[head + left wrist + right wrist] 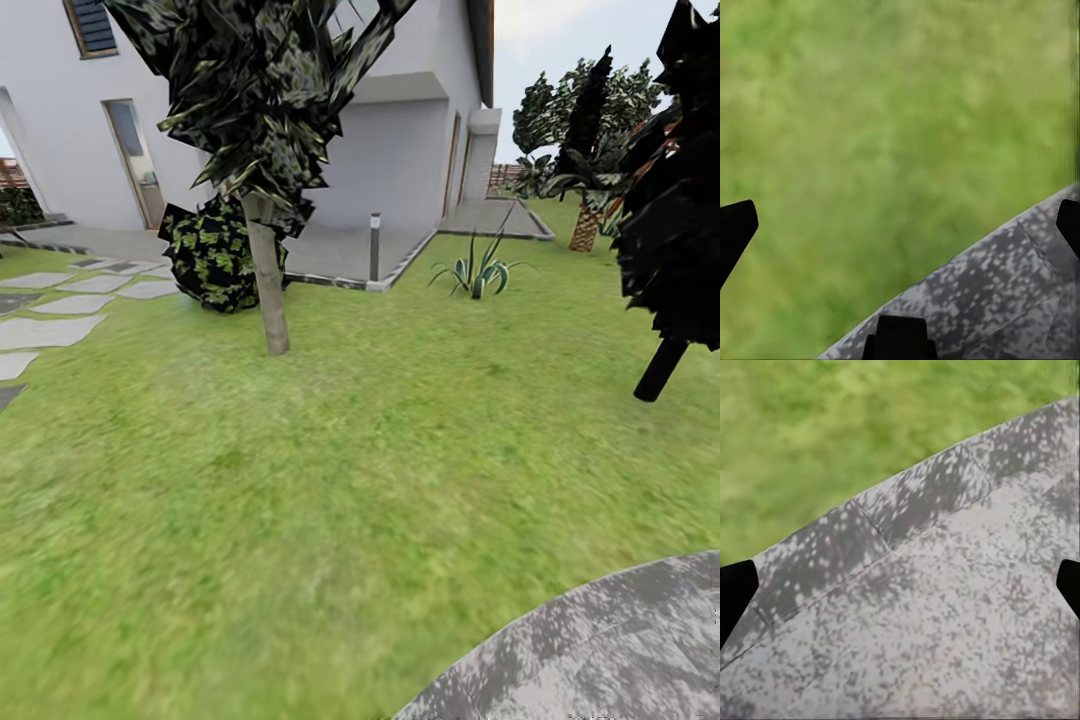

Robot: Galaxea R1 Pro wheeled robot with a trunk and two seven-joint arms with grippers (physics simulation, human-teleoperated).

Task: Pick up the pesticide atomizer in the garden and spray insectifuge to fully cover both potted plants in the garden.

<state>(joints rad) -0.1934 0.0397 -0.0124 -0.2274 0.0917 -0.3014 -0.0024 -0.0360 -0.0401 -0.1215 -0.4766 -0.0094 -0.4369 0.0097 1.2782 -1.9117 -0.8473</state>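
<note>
The pesticide atomizer and the two potted plants are out of view. I face the garden's green lawn (330, 480), with the curved edge of the mottled grey paved patio (600, 650) at the near right. My left gripper (904, 225) hangs open over grass at the patio's rim (997, 292), its black fingertips (736, 225) wide apart with nothing between them. My right gripper (904, 585) is open as well, above the patio paving (937, 607) near its border with the grass.
A thin-trunked tree (267, 290) stands ahead, with a dark leafy bush (215, 255) behind it. A grey bollard lamp (375, 245) stands by the white house's terrace. A spiky striped plant (480, 270) grows in the lawn. A dark tree (675, 230) is at the right, stepping stones (60, 320) at the left.
</note>
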